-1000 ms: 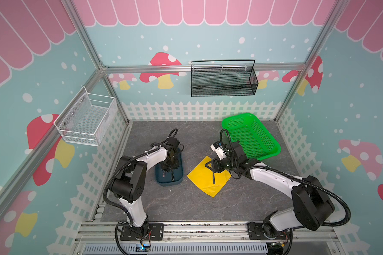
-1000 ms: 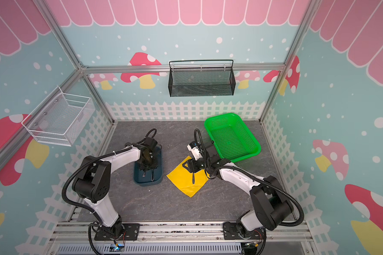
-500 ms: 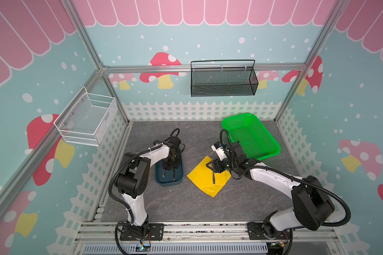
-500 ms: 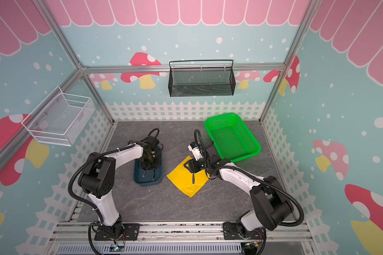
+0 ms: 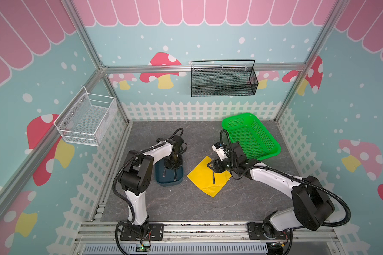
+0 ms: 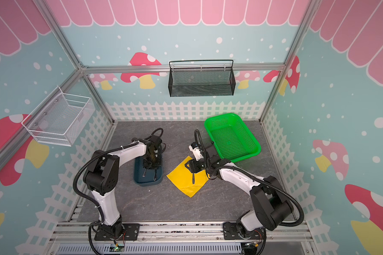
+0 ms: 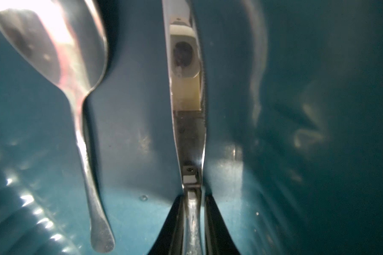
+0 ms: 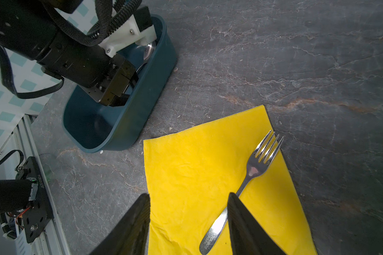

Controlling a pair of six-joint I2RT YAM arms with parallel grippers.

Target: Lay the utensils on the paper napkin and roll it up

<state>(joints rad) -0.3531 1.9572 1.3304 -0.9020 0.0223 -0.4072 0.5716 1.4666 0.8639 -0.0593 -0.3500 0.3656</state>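
In a top view, the left gripper (image 5: 173, 164) sits in the blue tray (image 5: 158, 180) and the right gripper (image 5: 212, 166) is over the yellow napkin (image 5: 200, 176). Left wrist: jaws closing around the knife (image 7: 187, 110) handle, with the spoon (image 7: 84, 132) parallel beside it. Right wrist: jaws apart and empty. The fork (image 8: 250, 172) lies on the napkin, tines pointing away.

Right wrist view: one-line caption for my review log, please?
Open right claw hovers over fork lying on yellow napkin; left arm reaches into dark blue tray.

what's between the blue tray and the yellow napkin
Just a bare strip of grey tabletop, clearest in the right wrist view; they don't touch.
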